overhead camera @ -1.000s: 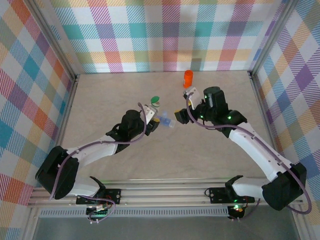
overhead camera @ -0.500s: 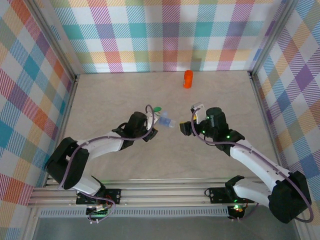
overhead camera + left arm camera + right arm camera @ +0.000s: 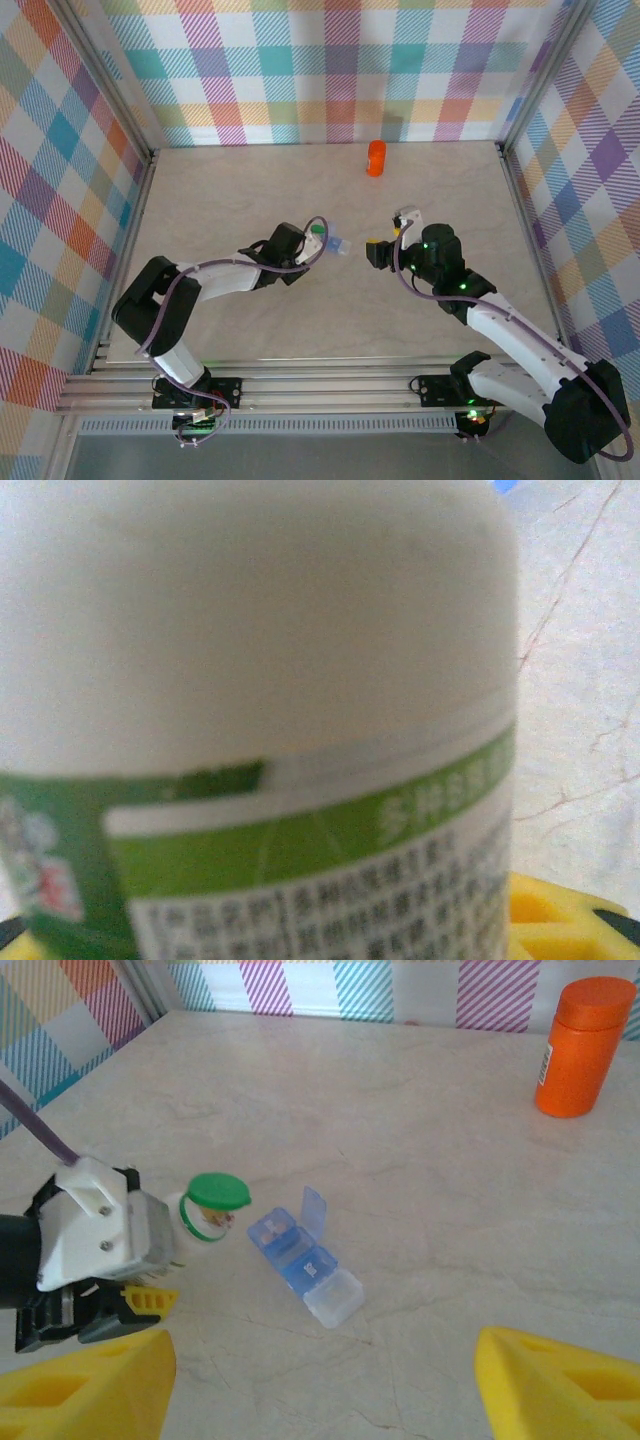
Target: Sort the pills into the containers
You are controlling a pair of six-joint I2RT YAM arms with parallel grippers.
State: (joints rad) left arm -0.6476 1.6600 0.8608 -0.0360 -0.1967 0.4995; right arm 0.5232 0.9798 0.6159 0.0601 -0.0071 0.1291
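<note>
The left fingers [image 3: 565, 925] grasp the green-capped bottle [image 3: 205, 1215] near the middle of the table [image 3: 250, 190], the blue box [image 3: 305, 1268] lying just beside it at 3 o'clock with one lid raised. The right fingers [image 3: 560, 1380] hang released and spread farther out at 3 o'clock; the orange bottle [image 3: 582, 1048] stands upright at 12 o'clock.

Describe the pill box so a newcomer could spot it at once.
Start at the middle of the table. Just right of the green-capped bottle lies the pill box: flat, blue and see-through, with one lid flap raised, unlike the round bottle.
</note>
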